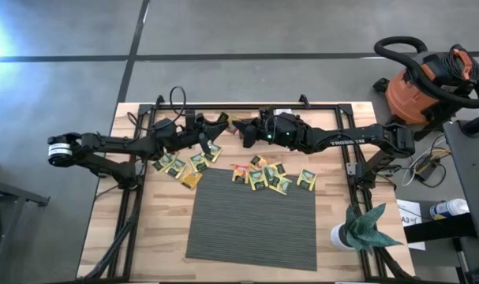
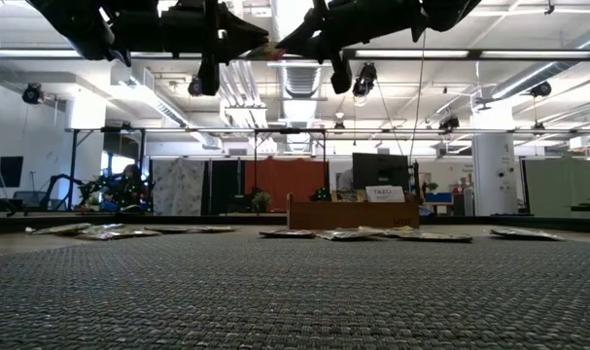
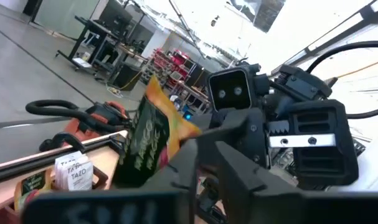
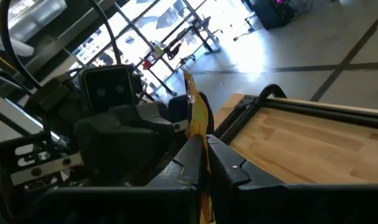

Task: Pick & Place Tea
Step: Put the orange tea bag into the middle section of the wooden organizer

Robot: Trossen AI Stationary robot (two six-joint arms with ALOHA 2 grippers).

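Note:
An orange and green tea sachet [image 3: 148, 140] hangs in the air over the table's far middle, between my two grippers. My right gripper [image 4: 198, 158] is shut on it. My left gripper [image 1: 218, 126] faces it from the table's left, close to the sachet's other edge. Whether it touches the sachet does not show. Several more tea sachets [image 1: 178, 166] [image 1: 271, 177] lie flat on the wood along the far edge of the grey mat [image 1: 251, 225]. The wooden tray [image 2: 353, 212] stands at the far side. My right gripper pinches the sachet's edge [image 4: 200, 146] between its two fingers, coming level from the table's right. The sachet stands on edge, its flat faces upright, and sticks out beyond the fingertips toward my left gripper. It is lifted clear of the table.
An orange shop vacuum [image 1: 428, 79] stands off the table's far right corner. A green folded figure [image 1: 367, 229] and a white cup [image 1: 342, 235] sit near the right front. Dark frame rails [image 1: 136, 158] run along the table's sides.

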